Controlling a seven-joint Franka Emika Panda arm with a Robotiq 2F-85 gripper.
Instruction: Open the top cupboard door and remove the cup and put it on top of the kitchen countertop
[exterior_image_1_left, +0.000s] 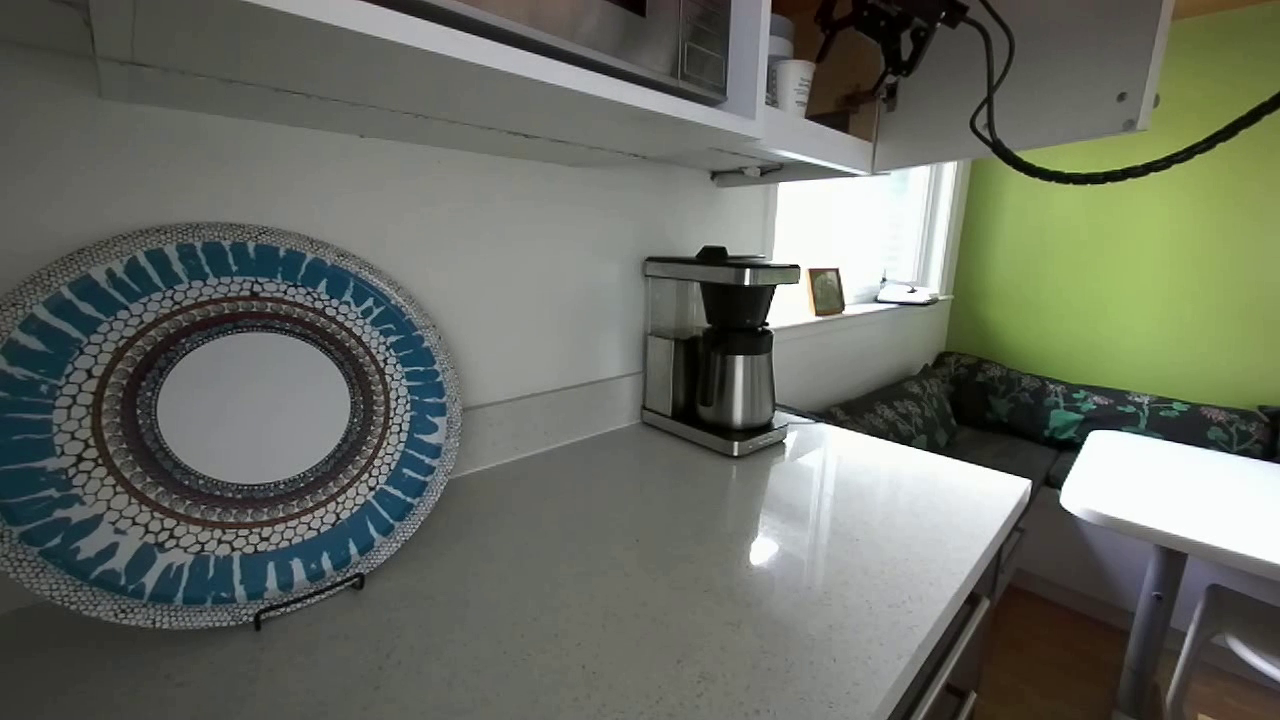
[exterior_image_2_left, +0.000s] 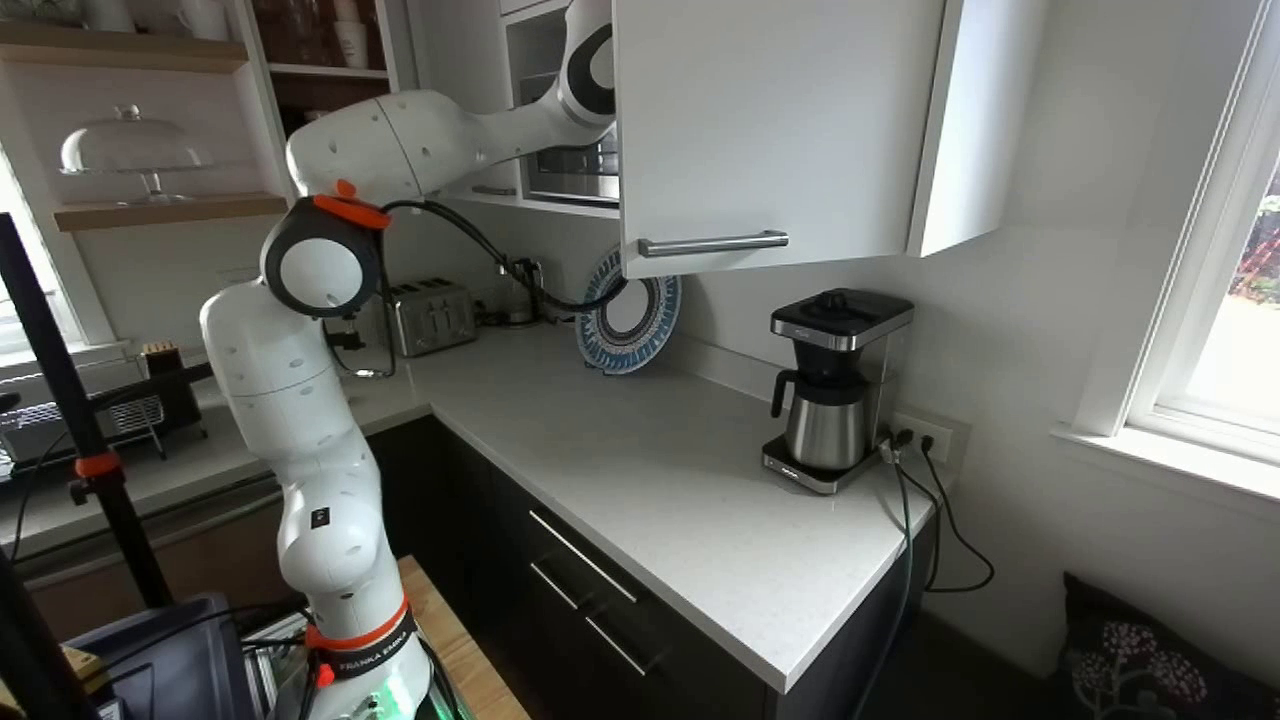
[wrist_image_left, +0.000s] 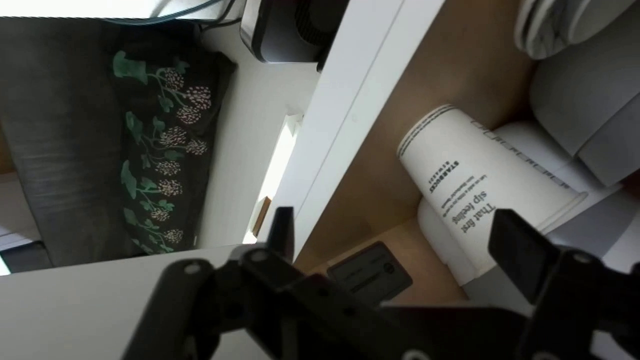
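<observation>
Top cupboard door: swung open, handle along its lower edge, panel raised above the countertop.

Cup: upright inside the cupboard, base just behind the white front ledge. Pale containers are packed close on its right in the wrist view.

Gripper: at the cupboard opening, fingers spread well apart. In the wrist view, the right fingertip overlaps the cup near its rim; contact cannot be told. The left fingertip lies across the ledge, apart from the cup. In an exterior view, the gripper is between the cup on the left and the door's inner face on the right.

Cable: loops rightward, dipping below the door's lower edge.

Kitchen countertop: beneath the cupboard. A broad open stretch runs from the patterned disc, left, to the coffee maker, far end, and across to the straight front edge, right.
</observation>
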